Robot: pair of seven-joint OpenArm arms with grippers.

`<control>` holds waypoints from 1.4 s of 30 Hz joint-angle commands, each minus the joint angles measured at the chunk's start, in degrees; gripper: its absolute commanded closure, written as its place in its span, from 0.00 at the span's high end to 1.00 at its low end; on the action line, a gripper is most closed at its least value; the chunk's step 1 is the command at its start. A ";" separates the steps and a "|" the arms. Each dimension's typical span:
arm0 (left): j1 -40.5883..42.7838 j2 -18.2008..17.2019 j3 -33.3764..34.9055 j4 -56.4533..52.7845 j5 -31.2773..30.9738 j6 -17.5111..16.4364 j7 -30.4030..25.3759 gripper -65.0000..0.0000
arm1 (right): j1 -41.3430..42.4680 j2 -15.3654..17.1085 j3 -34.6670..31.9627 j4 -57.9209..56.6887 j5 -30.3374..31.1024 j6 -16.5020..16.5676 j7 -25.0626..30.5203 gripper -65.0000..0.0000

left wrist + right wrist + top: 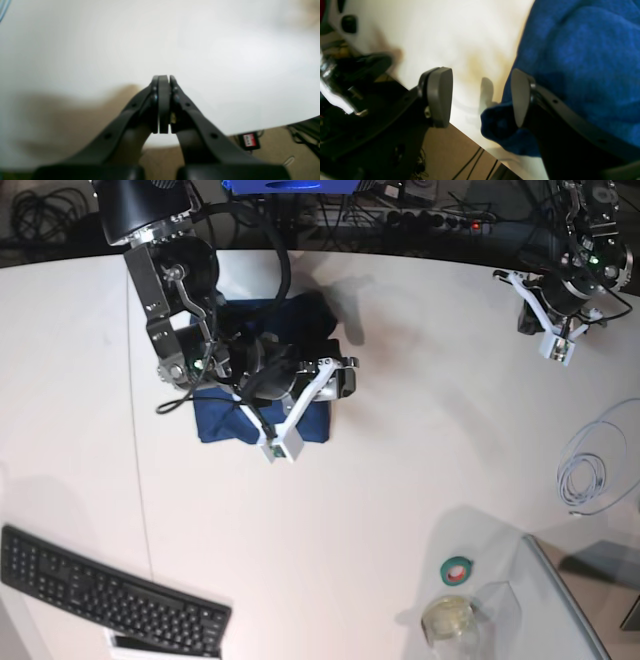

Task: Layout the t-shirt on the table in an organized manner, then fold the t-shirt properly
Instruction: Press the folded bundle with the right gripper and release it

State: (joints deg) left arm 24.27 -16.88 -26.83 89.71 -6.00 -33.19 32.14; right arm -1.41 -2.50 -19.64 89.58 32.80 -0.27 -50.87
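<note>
- Currently, right hand [480,100] is held apart beside the shirt [582,62] edge; desk [460,37] may be pinched instead.
- Left hand [163,80] is pressed together, empty.

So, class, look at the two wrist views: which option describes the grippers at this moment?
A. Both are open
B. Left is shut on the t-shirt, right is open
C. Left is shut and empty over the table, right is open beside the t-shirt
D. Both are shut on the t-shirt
C. The left gripper has its fingers pressed together over the bare white table, while the right gripper is spread wide at the edge of the blue t-shirt.
</note>
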 commanded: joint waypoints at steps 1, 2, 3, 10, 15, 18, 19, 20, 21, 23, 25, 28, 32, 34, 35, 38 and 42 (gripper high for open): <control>-0.05 -1.01 -1.26 0.79 -0.46 -0.17 -1.33 0.00 | 1.37 -0.44 -0.71 -0.22 1.01 -0.12 0.81 0.54; 0.04 -1.01 -2.14 0.71 -0.46 -0.17 -1.33 0.00 | 1.89 -0.44 -1.50 -0.66 1.01 -0.12 0.81 0.53; 0.12 -1.01 -2.93 0.71 -0.46 -0.17 -1.33 0.00 | 1.98 -0.27 -2.47 -0.22 1.09 -0.21 0.81 0.53; 0.56 -0.83 -8.47 0.62 -0.46 -6.50 -1.42 0.00 | -5.67 5.27 2.80 18.95 1.01 -6.01 3.62 0.06; 0.30 -0.21 -12.42 0.62 -0.55 -6.81 -1.42 0.00 | -6.19 8.96 9.66 13.67 1.01 -10.58 4.06 0.01; 0.21 -0.04 -12.69 0.62 -0.55 -6.81 -1.42 0.00 | -6.19 10.02 12.74 9.19 1.01 -10.50 6.17 0.01; 0.21 0.05 -12.69 0.62 -0.55 -6.81 -1.42 0.00 | -6.19 10.46 12.56 7.87 1.01 -10.50 7.05 0.01; 0.21 0.05 -12.42 0.62 -0.55 -6.81 -1.42 0.00 | -6.19 10.63 12.56 6.55 1.01 -10.50 7.75 0.01; 0.21 0.14 -12.34 0.62 -0.55 -6.81 -1.42 0.00 | -6.11 10.63 12.56 5.58 1.01 -10.50 8.28 0.01; 0.21 0.23 -12.25 0.62 -0.55 -6.81 -1.42 0.00 | -5.84 10.46 11.77 3.74 1.01 -10.50 8.89 0.01; 0.21 0.23 -12.25 0.62 -0.55 -6.81 -1.42 0.00 | -4.96 10.37 10.28 2.68 1.01 -10.50 8.89 0.01; 0.39 0.23 -12.34 0.62 -0.55 -6.81 -1.42 0.00 | -3.47 10.19 6.76 1.19 1.01 -10.50 9.07 0.01; 0.65 0.23 -12.51 0.62 -0.55 -6.81 -1.42 0.00 | -2.41 8.44 4.56 0.66 1.01 -10.67 10.04 0.01; 0.74 0.23 -12.60 0.62 -0.55 -6.81 -1.42 0.00 | -1.97 8.44 4.56 0.75 1.01 -12.96 9.95 0.01; 0.74 0.23 -12.60 0.53 -0.55 -6.81 -1.42 0.00 | -1.89 8.61 4.56 0.75 1.01 -14.72 9.86 0.01; 0.74 0.23 -12.60 0.27 -0.55 -6.81 -1.42 0.00 | -1.71 8.96 4.56 1.28 1.01 -16.83 9.69 0.01; 0.48 0.23 -12.69 -0.70 -0.55 -6.81 -1.42 0.00 | -1.80 9.32 3.59 2.33 1.01 -16.83 9.60 0.01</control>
State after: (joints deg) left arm 24.77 -15.70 -38.94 88.14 -6.02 -40.34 31.57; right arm -3.86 7.07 -15.86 90.59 33.32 -17.19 -41.89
